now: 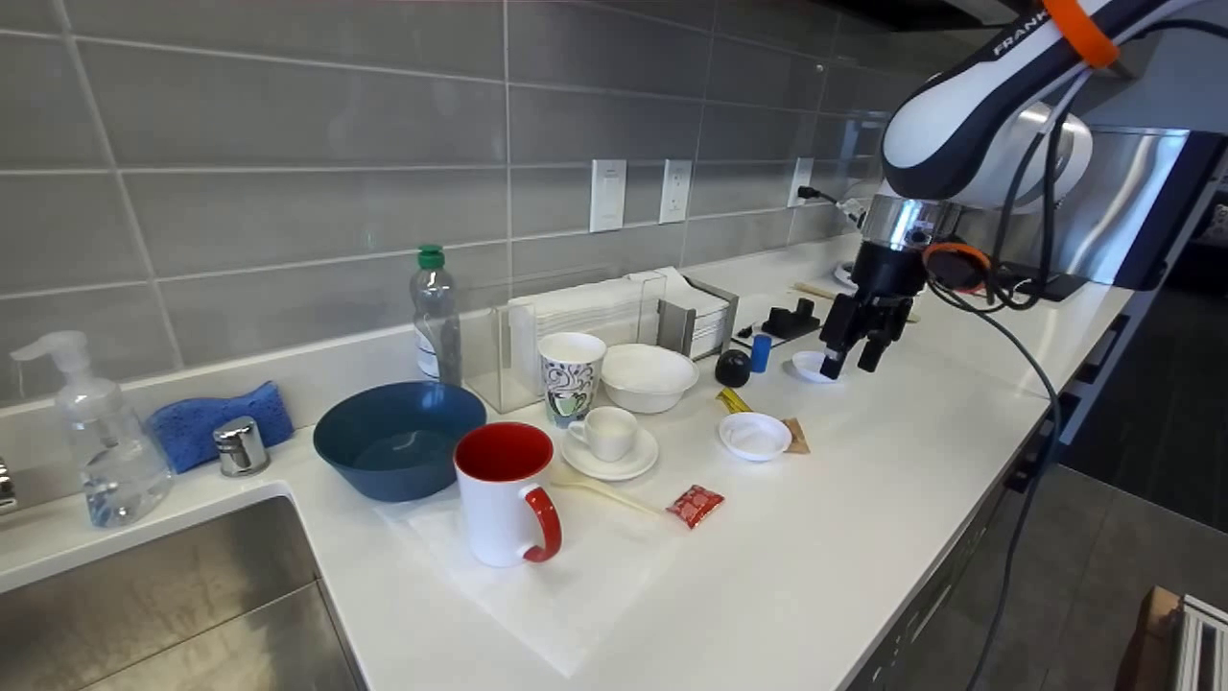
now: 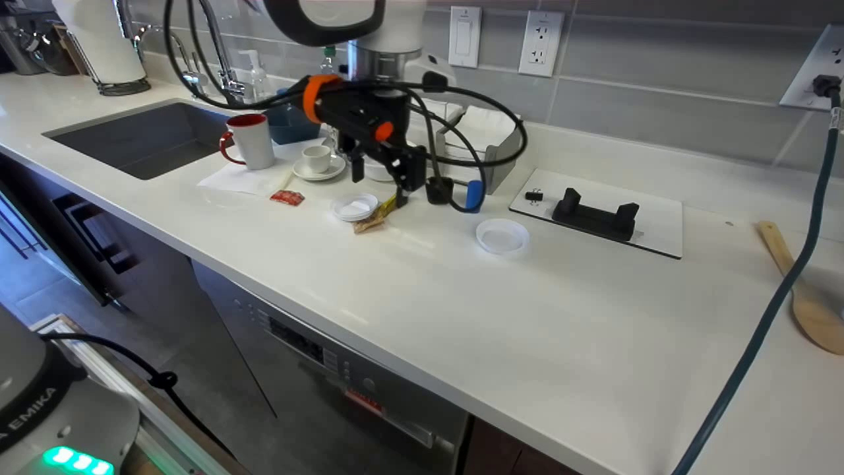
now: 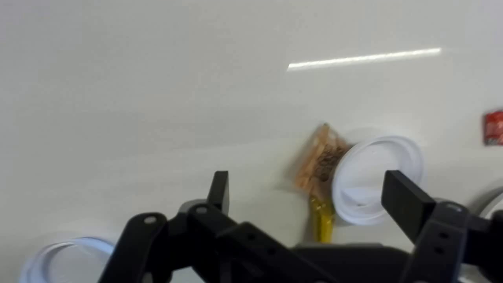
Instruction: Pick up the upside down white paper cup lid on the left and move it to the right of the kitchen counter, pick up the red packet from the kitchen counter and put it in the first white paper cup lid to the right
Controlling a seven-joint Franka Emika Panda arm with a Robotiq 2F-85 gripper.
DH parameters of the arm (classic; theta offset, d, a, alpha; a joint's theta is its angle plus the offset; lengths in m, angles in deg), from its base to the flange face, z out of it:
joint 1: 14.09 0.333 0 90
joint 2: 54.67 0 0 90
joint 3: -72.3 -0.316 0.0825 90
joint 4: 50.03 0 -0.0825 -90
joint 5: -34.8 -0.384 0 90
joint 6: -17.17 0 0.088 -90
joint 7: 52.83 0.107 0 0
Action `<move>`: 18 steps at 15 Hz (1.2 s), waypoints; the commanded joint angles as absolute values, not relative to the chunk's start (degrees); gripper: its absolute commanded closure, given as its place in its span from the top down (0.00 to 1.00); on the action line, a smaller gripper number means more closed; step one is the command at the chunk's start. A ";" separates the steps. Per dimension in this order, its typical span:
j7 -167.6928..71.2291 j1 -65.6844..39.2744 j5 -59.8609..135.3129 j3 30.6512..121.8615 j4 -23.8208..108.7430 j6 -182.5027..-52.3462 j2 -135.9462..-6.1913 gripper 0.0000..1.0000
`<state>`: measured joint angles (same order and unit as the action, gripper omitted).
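Observation:
Two white upside-down cup lids lie on the counter. One lid rests partly on a brown packet; it shows in the wrist view too. The other lid lies apart, partly hidden behind the gripper in an exterior view and cut off in the wrist view. The red packet lies flat on the counter, at the right edge of the wrist view. My gripper is open and empty above the counter.
The brown packet and a yellow packet lie beside the lid. A red-handled mug, small cup, white bowl, black ball-like object and blue cylinder stand nearby. A cable hangs over the counter.

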<state>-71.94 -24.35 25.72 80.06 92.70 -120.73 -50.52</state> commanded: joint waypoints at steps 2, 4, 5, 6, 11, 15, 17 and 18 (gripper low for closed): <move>-67.65 -18.46 35.52 74.83 102.89 -124.51 -42.14 1.00; -68.58 -18.05 33.08 76.18 100.13 -122.72 -44.71 1.00; -68.05 -17.39 33.60 75.54 101.04 -123.10 -44.05 1.00; -67.98 -17.23 33.86 75.34 101.54 -123.31 -43.66 1.00; -69.70 -17.19 34.55 75.60 101.19 -121.93 -43.79 1.00; -75.09 -12.25 36.12 72.11 98.22 -122.03 -46.40 1.00; -77.11 -9.72 36.07 70.54 96.37 -123.06 -48.44 1.00; -78.68 -8.68 35.95 69.97 95.55 -123.41 -49.38 1.00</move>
